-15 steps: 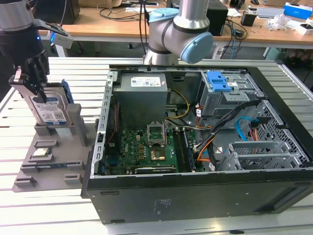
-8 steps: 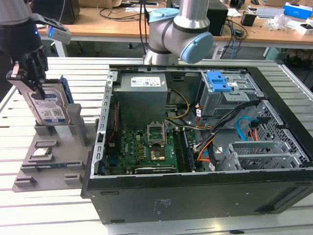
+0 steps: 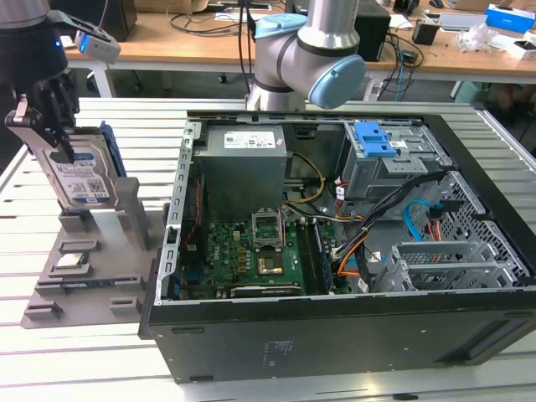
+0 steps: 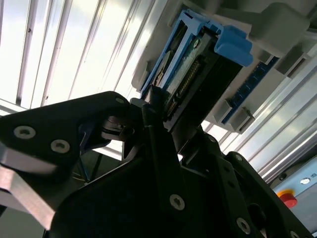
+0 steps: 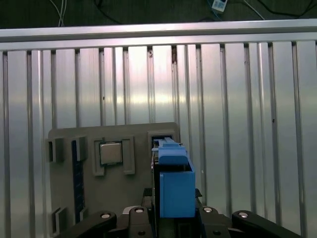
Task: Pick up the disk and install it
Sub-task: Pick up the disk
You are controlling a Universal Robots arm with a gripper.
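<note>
Disk [image 3: 65, 167], blue-white label [image 3: 85, 189], upright, tight in gripper [image 3: 54, 134] jaws

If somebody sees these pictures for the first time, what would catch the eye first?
The open computer case lies in the middle of the exterior view, with its green board and coloured cables exposed. At the exterior view's left, the gripper grips the disk, which stands upright with its lower end at the grey fixture tray.

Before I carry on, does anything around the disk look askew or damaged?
Nothing stands out: the end effector grips the disk on edge by the grey holder, the processor chip flat in its pocket.
</note>
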